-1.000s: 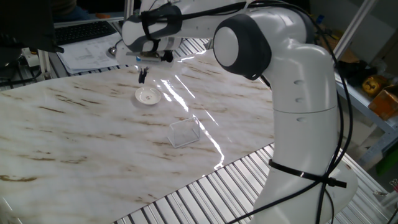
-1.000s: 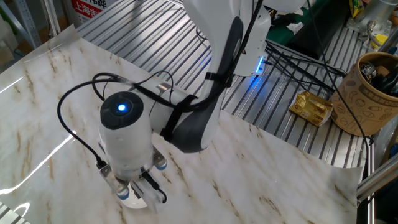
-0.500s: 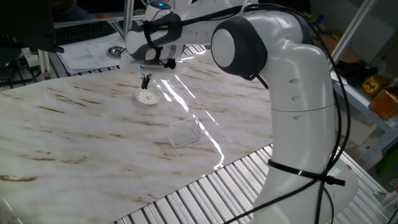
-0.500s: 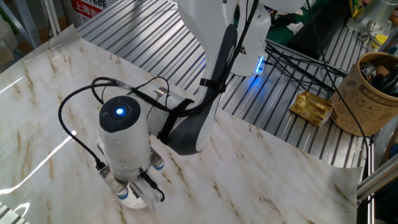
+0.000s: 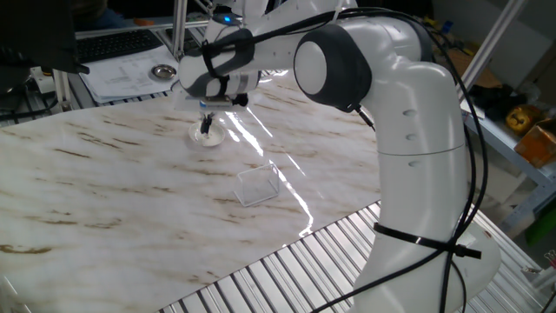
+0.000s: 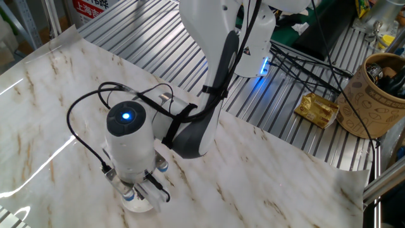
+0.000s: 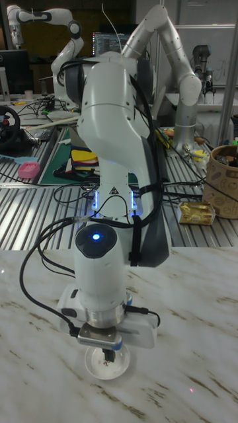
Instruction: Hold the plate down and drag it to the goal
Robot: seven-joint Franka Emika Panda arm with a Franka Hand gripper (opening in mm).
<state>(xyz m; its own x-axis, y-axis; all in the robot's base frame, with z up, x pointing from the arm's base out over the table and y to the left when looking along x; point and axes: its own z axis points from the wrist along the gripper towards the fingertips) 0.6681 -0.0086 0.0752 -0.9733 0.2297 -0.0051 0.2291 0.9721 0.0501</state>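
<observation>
The plate (image 5: 208,137) is a small white round dish on the marble table, toward its far side. My gripper (image 5: 206,127) points straight down over the plate's middle, its dark fingers closed together with nothing between them. The tips appear to touch the dish. In the tall fixed view the plate (image 7: 106,364) shows below the gripper (image 7: 108,357), whose tips reach into its centre. In the other fixed view the arm's wrist hides most of the plate (image 6: 137,204). The goal (image 5: 257,184) is a clear square patch with glinting edges, lying nearer the front and to the right of the plate.
A grey metallic round dish (image 5: 162,71) sits beyond the table's far edge beside papers and a keyboard. The robot's base (image 5: 417,217) stands at the right. Ribbed metal slats (image 5: 287,269) border the marble top. A brown cup (image 6: 380,95) and a gold packet (image 6: 319,109) lie off to the side.
The gripper has come down and moved slightly right, from above the plate's far edge to its centre. The plate and the goal have not moved.
</observation>
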